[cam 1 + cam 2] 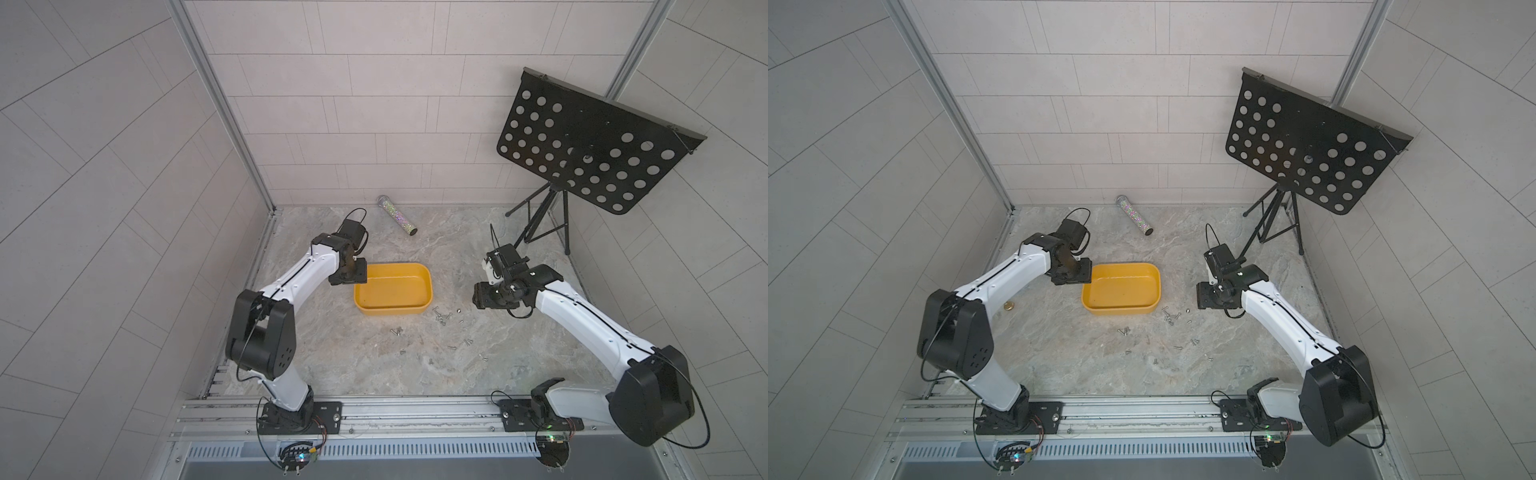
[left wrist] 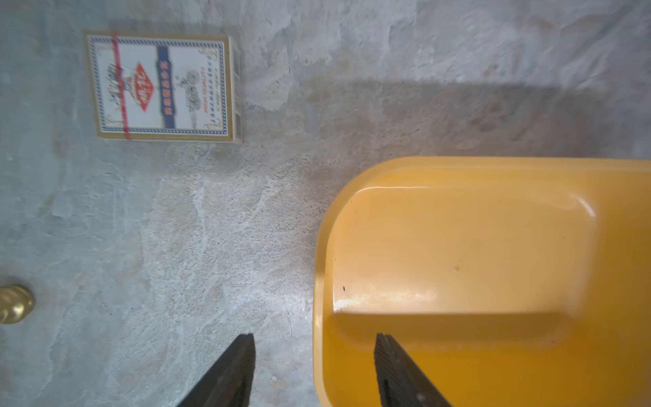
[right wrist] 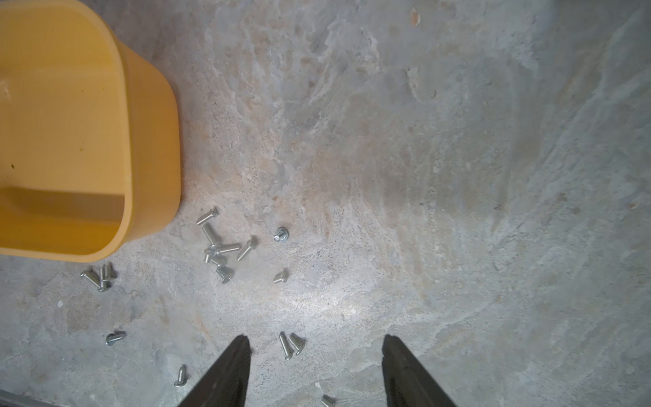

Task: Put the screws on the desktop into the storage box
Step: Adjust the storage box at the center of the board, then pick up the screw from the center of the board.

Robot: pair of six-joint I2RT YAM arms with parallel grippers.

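While its two dark fingers (image 3: 229, 373) stand apart with nothing between them, the right end effector (image 3: 316, 337) hangs over the surface (image 3: 458, 176). In its wrist view, two of the screws (image 3: 218, 250) lie side by side just beyond the fingertips. A tangled cluster lies further out, just beside the rounded corner of the storage box (image 3: 151, 141). A trio lies close along the box's long outer wall, and singles are strewn around. In both top views this end effector (image 1: 482, 295) is to the right of the box, with the cluster (image 1: 441, 316) on the surface between them. The remaining screws are scattered toward the arms' bases.

The left end effector (image 2: 314, 337) is likewise parted and empty. It sits at the opposite short end of the yellow box (image 1: 390, 309), with one finger (image 2: 229, 373) above the surface and the other above the tub's inside; the rim passes between them.

Beyond it, in the left wrist view, a printed card box (image 2: 162, 86) lies flat and a brass bell (image 2: 14, 303) sits at the frame's edge, both apart from the tub. A glitter tube (image 1: 397, 216) lies near the back wall. A black perforated music stand (image 1: 590, 141) on a tripod occupies the rear right corner, behind the right arm.
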